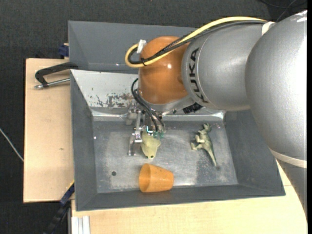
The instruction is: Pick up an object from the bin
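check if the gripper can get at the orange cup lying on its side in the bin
Probably yes. The orange cup lies on the bin floor with nothing on top of it, just below the gripper in the view. The pale yellow thing at the gripper and the close bin wall may crowd the approach.

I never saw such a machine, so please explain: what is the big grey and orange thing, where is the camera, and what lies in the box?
The grey shape is a robot arm, reaching in from the right; the orange dome is a cover on its wrist. The camera looks down on the bin from above, slightly from one side. The arm's hand is low in the bin, right at a small pale yellow lump; whether it grips the lump I cannot tell. An orange cup lies on its side near the front, and a green toy dinosaur lies to the right.
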Controlling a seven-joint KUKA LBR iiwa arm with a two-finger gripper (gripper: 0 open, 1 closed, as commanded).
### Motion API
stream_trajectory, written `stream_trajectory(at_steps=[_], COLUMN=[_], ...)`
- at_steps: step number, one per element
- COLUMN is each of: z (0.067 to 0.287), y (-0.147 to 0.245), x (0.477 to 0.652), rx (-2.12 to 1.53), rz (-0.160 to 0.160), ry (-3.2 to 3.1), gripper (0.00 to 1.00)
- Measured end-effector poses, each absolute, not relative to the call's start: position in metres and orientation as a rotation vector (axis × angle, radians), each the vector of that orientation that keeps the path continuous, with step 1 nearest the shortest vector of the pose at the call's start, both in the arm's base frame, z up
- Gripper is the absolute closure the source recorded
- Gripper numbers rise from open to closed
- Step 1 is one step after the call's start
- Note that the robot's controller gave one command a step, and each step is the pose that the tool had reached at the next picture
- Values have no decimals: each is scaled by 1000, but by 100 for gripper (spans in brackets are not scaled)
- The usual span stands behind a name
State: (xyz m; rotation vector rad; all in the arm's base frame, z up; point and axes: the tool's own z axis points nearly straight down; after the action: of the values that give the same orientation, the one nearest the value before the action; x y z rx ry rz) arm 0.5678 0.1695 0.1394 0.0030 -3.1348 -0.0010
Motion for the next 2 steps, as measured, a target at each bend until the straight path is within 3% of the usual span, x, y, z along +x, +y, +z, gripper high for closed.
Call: stream_trajectory(at_steps=[1,2], z=[73,103], y=[115,61], x=[596,601], rx=[927,961], rz=[-3,3], ry=[-3007,-3000], gripper=[0,0])
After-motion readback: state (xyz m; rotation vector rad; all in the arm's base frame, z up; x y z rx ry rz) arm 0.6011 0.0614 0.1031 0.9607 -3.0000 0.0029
